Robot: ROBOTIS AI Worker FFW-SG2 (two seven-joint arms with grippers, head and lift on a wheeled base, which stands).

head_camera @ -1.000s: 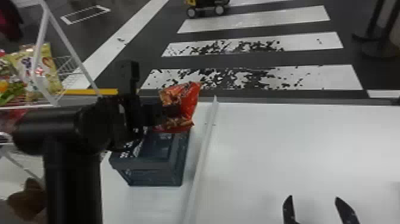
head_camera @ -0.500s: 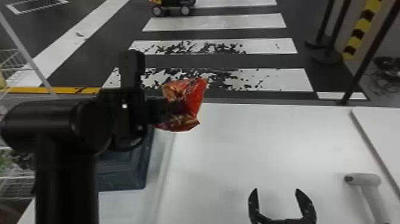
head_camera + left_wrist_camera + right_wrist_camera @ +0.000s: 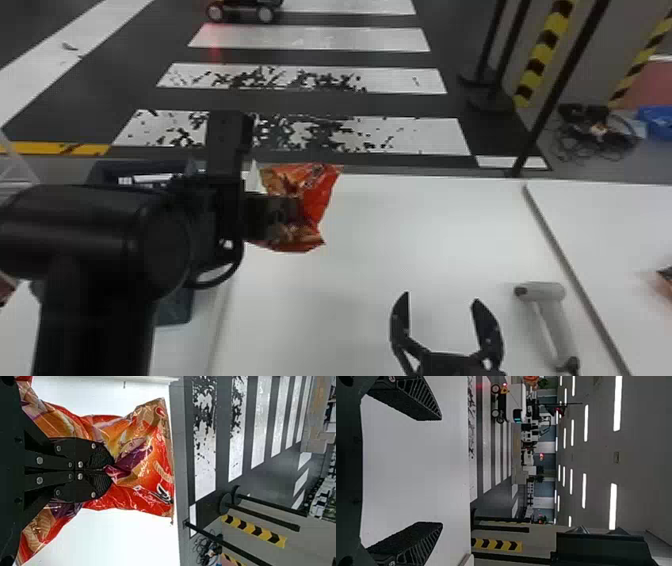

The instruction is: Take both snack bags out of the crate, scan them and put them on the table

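White table (image 3: 400, 230). Nearest, the right gripper (image 3: 441, 298) hangs over it, fingers apart, the scanner (image 3: 559, 325) just beside. Farther off, the left gripper (image 3: 112, 471) has its fingers clamped on the red bag (image 3: 322, 192), held above the table by the crate (image 3: 175, 306). Scanning seems due: the right gripper should take the scanner, then the bag's code must face it.

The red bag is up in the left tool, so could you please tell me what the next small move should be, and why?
I would probably ease the right tool rightward, toward the scanner: the bag is pinched in the left tool, while the right one is open and empty, with the scanner lying on the table to its right.
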